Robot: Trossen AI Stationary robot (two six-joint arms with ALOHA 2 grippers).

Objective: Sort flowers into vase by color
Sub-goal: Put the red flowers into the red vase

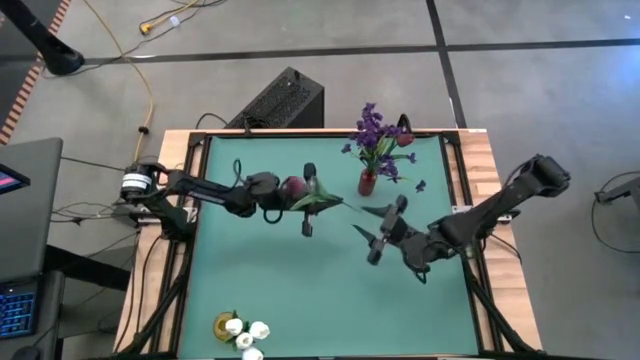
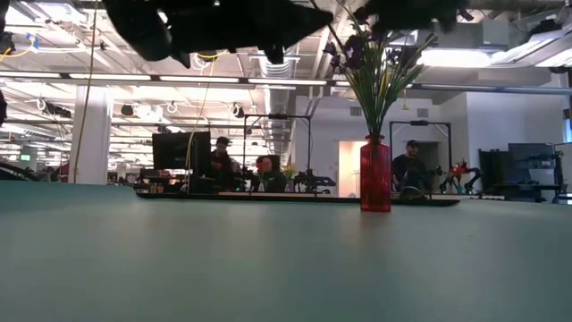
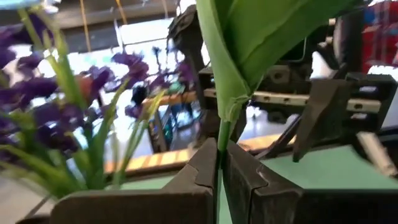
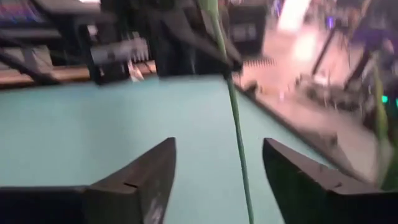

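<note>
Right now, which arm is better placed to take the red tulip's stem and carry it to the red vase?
Left. The right arm's open gripper only straddles the free stem. The left gripper is shut on the dark red tulip near its leaves.

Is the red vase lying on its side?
No, in the low view the red vase stands upright on the table, with purple sprigs sticking up out of it.
</note>
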